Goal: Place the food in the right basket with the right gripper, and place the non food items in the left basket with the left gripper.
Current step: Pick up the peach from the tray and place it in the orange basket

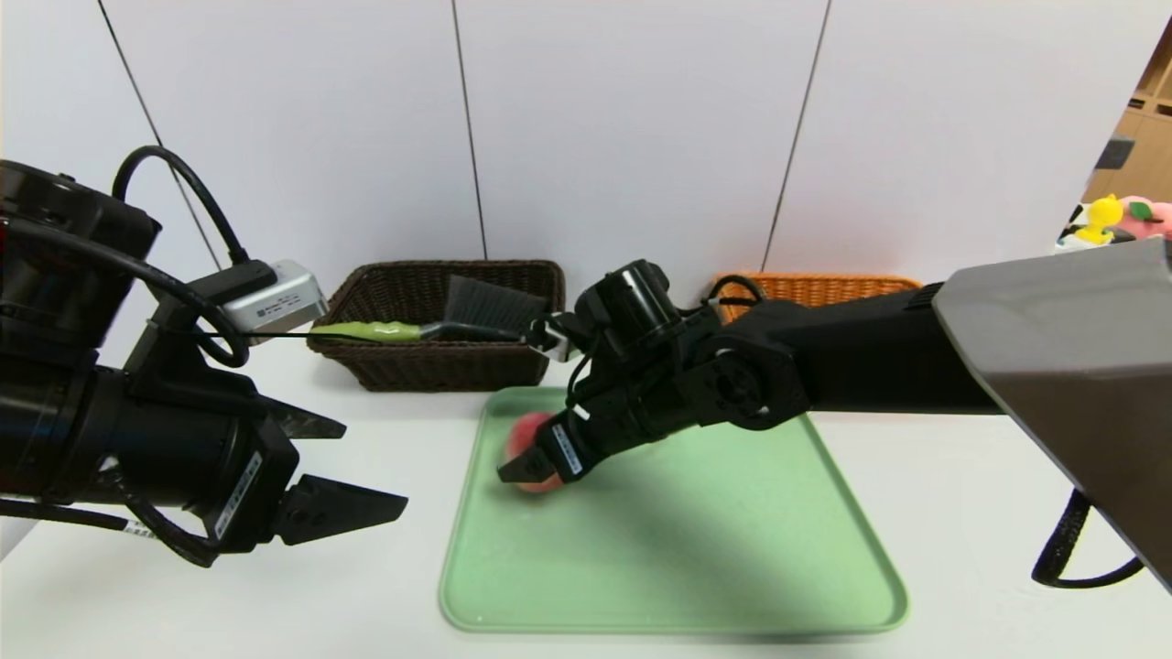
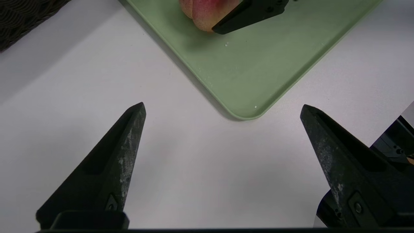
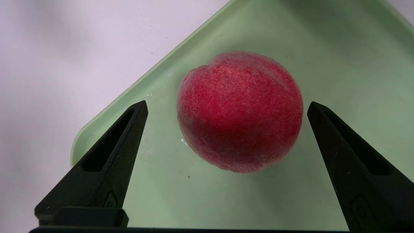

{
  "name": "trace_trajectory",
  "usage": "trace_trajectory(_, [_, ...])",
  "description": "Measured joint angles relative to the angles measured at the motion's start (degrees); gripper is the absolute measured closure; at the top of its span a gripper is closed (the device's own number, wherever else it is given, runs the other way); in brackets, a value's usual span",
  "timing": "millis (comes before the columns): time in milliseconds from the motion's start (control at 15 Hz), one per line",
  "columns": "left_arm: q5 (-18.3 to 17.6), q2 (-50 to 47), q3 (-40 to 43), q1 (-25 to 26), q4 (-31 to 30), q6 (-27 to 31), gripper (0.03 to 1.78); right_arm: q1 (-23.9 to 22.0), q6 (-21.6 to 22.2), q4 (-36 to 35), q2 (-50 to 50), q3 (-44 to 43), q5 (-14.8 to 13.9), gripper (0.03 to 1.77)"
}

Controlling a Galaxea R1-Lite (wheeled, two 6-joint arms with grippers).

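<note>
The food, a pinkish-red peach, lies in the far left corner of a green tray. My right gripper is open and reaches down over it, one jaw on each side, with a gap to the peach on both. My left gripper is open and empty above the white table, left of the tray's near corner. The left basket, dark brown, holds a black-bristled brush with a green handle. The right basket, orange, is mostly hidden behind my right arm.
Both baskets stand against the white wall panels at the back of the white table. Small colourful toys sit at the far right edge. A black cable hangs under my right arm's grey shell.
</note>
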Motion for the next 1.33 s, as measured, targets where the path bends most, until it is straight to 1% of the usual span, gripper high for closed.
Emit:
trace_trajectory(467, [0.00, 0.56, -0.13, -0.02, -0.04, -0.04, 0.12, 0.24, -0.22, 0.05, 1.93, -0.74, -0.13, 0.09])
trace_trajectory(533, [0.00, 0.59, -0.09, 0.00, -0.04, -0.04, 0.12, 0.39, -0.13, 0.09, 2.07, -1.01, -0.33, 0.20])
trace_trajectory(600, [-0.01, 0.59, -0.09, 0.00, -0.04, -0.04, 0.12, 0.50, -0.15, 0.06, 2.17, -1.23, -1.10, 0.39])
trace_trajectory(667, [0.00, 0.59, -0.11, 0.04, -0.04, -0.04, 0.12, 0.66, -0.13, -0.05, 2.26, -1.29, -2.04, 0.52])
trace_trajectory(733, [0.00, 0.61, -0.13, 0.04, -0.04, -0.04, 0.12, 0.94, -0.22, -0.16, 2.32, -1.38, -2.97, 0.59])
trace_trajectory(1067, [0.07, 0.48, -0.46, 0.04, -0.04, 0.07, 0.12, 1.22, -0.22, 0.39, 1.51, -1.87, -3.28, 0.64])
trace_trajectory(1333, [0.02, -0.49, -0.80, 0.04, -0.28, -0.06, 0.12, 0.05, -0.04, 2.86, -2.78, -3.41, -3.49, 0.64])
